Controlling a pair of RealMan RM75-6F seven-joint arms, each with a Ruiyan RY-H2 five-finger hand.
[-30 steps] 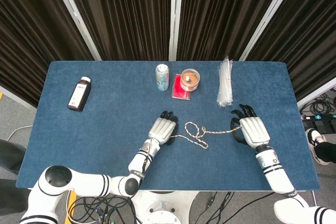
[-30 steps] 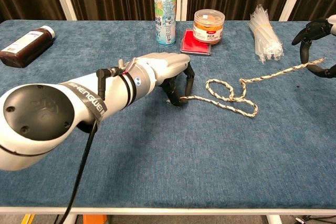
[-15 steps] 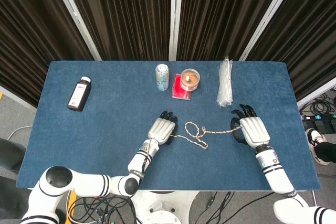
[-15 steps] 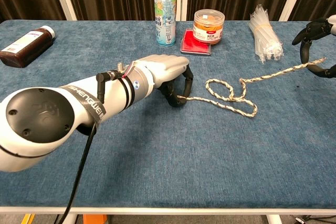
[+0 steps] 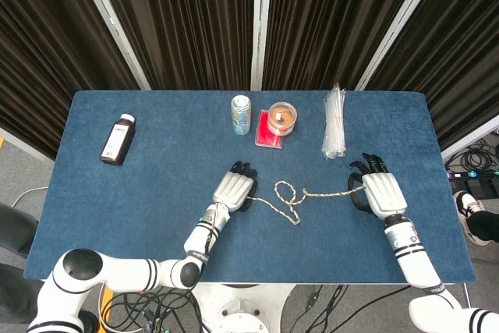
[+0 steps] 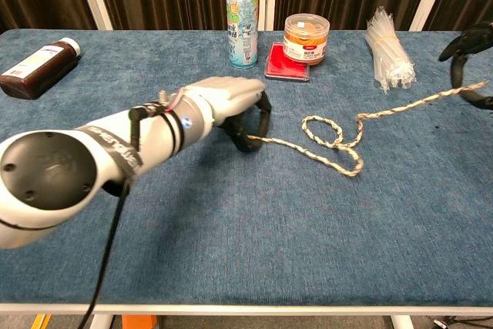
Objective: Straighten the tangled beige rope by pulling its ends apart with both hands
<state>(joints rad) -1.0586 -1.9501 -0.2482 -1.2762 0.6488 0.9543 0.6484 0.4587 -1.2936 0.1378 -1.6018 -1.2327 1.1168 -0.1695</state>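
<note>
Beige rope (image 5: 300, 197) strung left to right across the middle of the blue bench (image 5: 156, 185), one loop (image 6: 322, 130) and a kink remaining near its centre. Left end pinched under curled fingers (image 6: 248, 141) of the left hand (image 5: 234, 188); right end caught in the fingers of the right hand (image 5: 380, 193), lifted well clear of the cloth. Long axis running straight between both hands, so outward pulls along that line should draw the loop flat. Soda can (image 5: 241, 114) and round tub (image 5: 282, 118) well behind.
</note>
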